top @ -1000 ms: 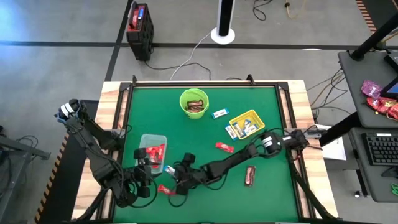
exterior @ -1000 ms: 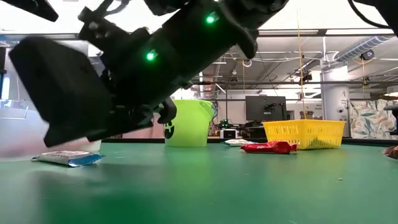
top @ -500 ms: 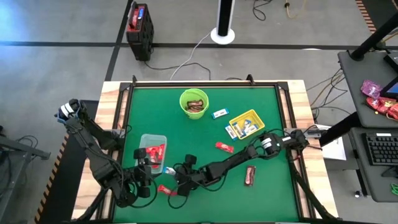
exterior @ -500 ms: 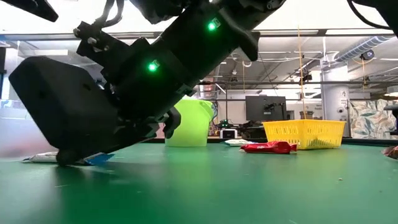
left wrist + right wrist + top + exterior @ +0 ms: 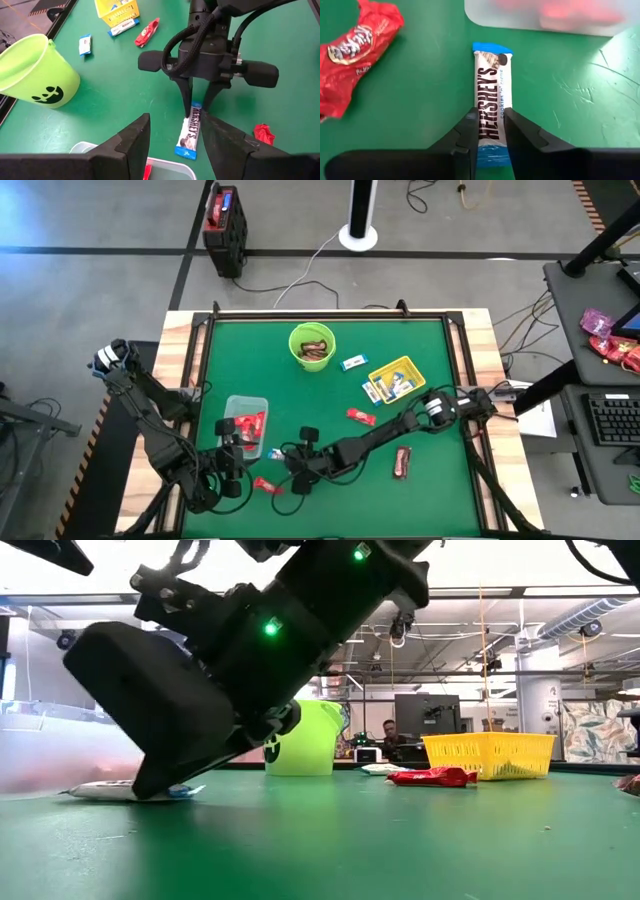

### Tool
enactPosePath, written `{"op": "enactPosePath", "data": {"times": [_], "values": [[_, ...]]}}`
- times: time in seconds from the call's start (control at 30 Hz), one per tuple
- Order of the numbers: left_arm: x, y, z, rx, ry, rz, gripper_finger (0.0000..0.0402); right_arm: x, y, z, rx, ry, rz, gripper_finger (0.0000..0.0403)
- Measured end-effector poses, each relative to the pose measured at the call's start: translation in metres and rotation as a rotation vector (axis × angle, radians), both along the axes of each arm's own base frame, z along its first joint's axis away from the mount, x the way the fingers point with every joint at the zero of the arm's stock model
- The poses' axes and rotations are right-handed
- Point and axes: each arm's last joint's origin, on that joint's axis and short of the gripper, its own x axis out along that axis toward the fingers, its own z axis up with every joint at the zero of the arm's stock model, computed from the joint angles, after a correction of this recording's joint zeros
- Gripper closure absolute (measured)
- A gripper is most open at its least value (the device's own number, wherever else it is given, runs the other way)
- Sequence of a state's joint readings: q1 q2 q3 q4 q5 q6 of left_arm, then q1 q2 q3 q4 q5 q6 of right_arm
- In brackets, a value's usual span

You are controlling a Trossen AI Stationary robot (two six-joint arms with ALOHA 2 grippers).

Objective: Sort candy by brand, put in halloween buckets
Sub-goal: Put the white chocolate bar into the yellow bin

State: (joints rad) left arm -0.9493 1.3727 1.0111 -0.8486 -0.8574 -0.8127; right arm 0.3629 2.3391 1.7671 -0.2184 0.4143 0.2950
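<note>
My right gripper [image 5: 489, 131] is down on the green table [image 5: 440, 380], squeezing one end of the blue-and-white candy bar [image 5: 491, 102] that lies flat just beside the clear tub [image 5: 245, 420]. My left gripper [image 5: 172, 145] waits close by with its fingers partly open, holding nothing. A red candy [image 5: 350, 50] lies on the mat near the bar. Farther off stand the lime-green bucket [image 5: 311, 346] and the yellow tray [image 5: 396, 378], with another red candy [image 5: 361, 416] near the tray. Behind the table is a big room with desks and a person [image 5: 389, 730].
</note>
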Motion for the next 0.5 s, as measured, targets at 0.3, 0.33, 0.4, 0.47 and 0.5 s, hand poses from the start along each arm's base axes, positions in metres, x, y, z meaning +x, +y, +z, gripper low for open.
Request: {"op": "enactPosePath", "data": {"times": [0.3,0.33,0.4,0.47,0.5], "values": [[0.000,0.001,-0.002,0.005,0.004,0.000,0.0242,-0.011,-0.005,0.016,-0.007,0.093,-0.024,0.0353],[0.000,0.001,-0.002,0.006,0.005,0.000,0.0242,-0.013,-0.005,0.016,-0.008,0.109,-0.031,0.0359],[0.000,0.001,-0.002,0.006,0.005,0.000,0.0242,-0.015,-0.006,0.017,-0.010,0.123,-0.038,0.0375],[-0.001,0.001,-0.002,0.006,0.005,0.000,0.0242,-0.015,-0.006,0.017,-0.006,0.126,-0.035,0.0391],[-0.001,0.001,-0.002,0.007,0.005,0.000,0.0242,-0.015,-0.006,0.017,0.001,0.127,-0.032,0.0394]]}}
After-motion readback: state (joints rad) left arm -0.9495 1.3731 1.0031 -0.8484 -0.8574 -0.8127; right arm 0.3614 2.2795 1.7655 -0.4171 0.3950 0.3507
